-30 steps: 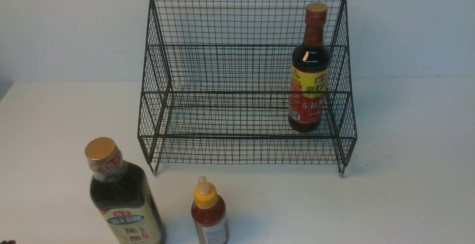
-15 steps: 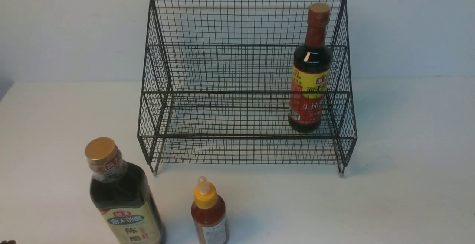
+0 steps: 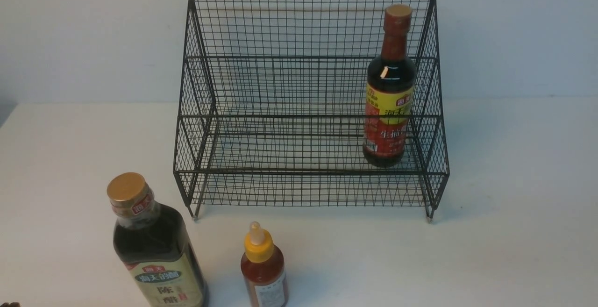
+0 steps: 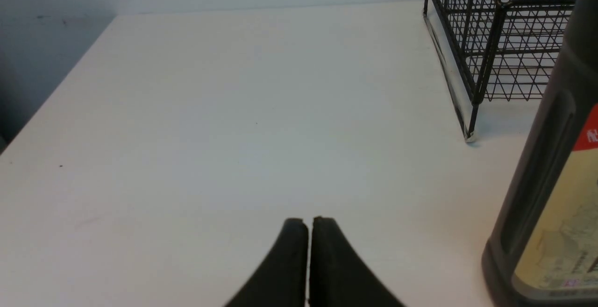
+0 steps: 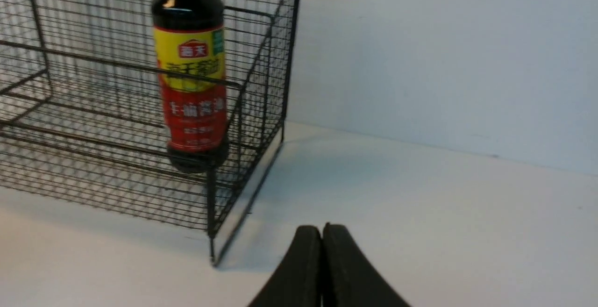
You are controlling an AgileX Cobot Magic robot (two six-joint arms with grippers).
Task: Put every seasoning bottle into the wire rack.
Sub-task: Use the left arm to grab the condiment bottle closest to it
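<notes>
Waiting between placements: red-necked bottle [image 3: 389,106] upright at the right end of the lower tier of the rack [image 3: 196,148]; gold-capped bottle [image 3: 154,246] and small sauce bottle [image 3: 263,269] out on the desk [image 3: 467,260] in front. Left claw [image 4: 308,221] and right claw [image 5: 321,228] both pressed closed, holding nothing. Next, likely: spread the left claw and grip the gold-capped bottle near it

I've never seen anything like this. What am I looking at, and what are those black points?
A robot with two arms, each ending in a two-fingered clamp called a gripper. The wide picture comes from a camera between the arms, looking forward. The other two come from wrist cameras; the black points are the left gripper and right gripper, both shut, holding nothing. On the table stands a wire rack with a red-necked bottle inside, on the robot's right. A gold-capped bottle and a small red sauce bottle stand on the table in front.
</notes>
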